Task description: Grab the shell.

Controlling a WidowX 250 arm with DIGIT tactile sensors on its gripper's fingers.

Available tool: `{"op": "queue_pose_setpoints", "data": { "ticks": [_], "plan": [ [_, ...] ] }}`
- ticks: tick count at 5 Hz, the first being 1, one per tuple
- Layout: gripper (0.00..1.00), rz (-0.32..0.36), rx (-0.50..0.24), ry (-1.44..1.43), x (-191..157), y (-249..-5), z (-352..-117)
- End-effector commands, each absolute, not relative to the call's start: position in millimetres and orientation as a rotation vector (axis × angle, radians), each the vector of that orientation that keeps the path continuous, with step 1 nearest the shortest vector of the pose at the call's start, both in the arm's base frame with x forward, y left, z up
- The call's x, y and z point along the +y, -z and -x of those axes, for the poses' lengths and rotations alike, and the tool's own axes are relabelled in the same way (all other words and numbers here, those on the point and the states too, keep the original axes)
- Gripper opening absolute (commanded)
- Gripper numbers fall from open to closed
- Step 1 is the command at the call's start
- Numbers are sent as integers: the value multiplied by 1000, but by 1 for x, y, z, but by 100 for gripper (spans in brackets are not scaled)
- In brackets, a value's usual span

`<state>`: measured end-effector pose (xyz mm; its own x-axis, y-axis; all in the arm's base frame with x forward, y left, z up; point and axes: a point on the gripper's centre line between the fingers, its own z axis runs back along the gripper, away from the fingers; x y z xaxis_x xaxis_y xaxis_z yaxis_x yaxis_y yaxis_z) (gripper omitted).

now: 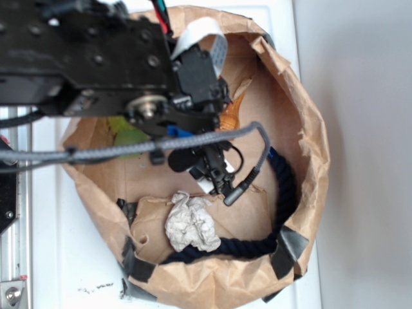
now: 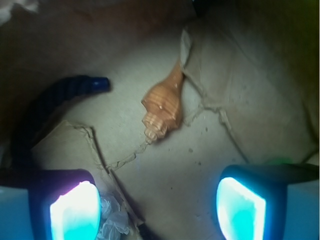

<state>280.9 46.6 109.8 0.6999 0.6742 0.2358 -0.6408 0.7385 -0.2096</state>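
Observation:
The shell (image 2: 162, 105) is orange-brown and ribbed, and lies on the brown paper floor with its thin tail pointing up and away. In the wrist view it sits well ahead of my gripper (image 2: 157, 210), roughly on the centre line between the two glowing pads (image 2: 75, 210). The jaws stand wide apart with only bare paper between them. In the exterior view only an orange sliver of the shell (image 1: 233, 109) shows beside the arm, and the gripper (image 1: 219, 183) hangs over the middle of the bag.
Everything lies inside a crumpled brown paper bag (image 1: 315, 148) with raised walls. A dark blue rope (image 1: 283, 187) curves along its right and lower side. A whitish crumpled lump (image 1: 190, 222) lies near the gripper, and a lime-green toy (image 1: 125, 135) sits at the left under the arm.

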Motion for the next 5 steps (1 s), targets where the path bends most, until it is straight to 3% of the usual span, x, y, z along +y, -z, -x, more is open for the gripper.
{"op": "queue_pose_setpoints", "data": {
  "ticks": [1,4,5],
  "plan": [
    [100,134,-358,-829,49,-104,-299],
    [100,49,-439,-849,60,-71,-338],
    [100,17,-487,-818,64,-61,-337]
  ]
}}
